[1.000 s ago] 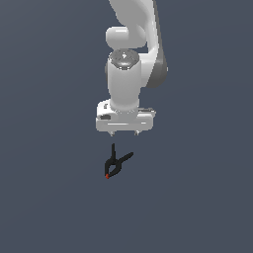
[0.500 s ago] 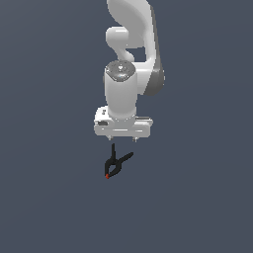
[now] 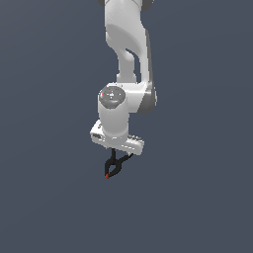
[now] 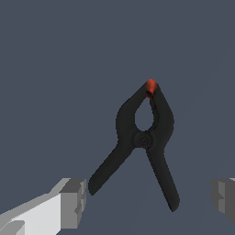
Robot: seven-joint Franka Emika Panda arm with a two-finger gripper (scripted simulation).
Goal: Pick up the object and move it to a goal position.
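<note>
The object, a small black spring clamp [image 3: 114, 167] with a red tip, lies flat on the dark grey floor. My gripper [image 3: 118, 151] hangs straight above it, and the white hand covers the ends of the clamp's handles in the exterior view. In the wrist view the clamp [image 4: 144, 140] lies with its two handles splayed toward the gripper [image 4: 147, 202]. The grey fingertips [image 4: 73, 202] stand wide apart on either side of the handles, and nothing is between them. The gripper is open and apart from the clamp.
The floor [image 3: 197, 207] is a plain dark grey surface with no other objects or edges in sight. The white arm [image 3: 127, 54] rises from the hand to the exterior view's upper edge.
The arm has come down toward the clamp, so the hand now sits just above its handles. The clamp has not moved.
</note>
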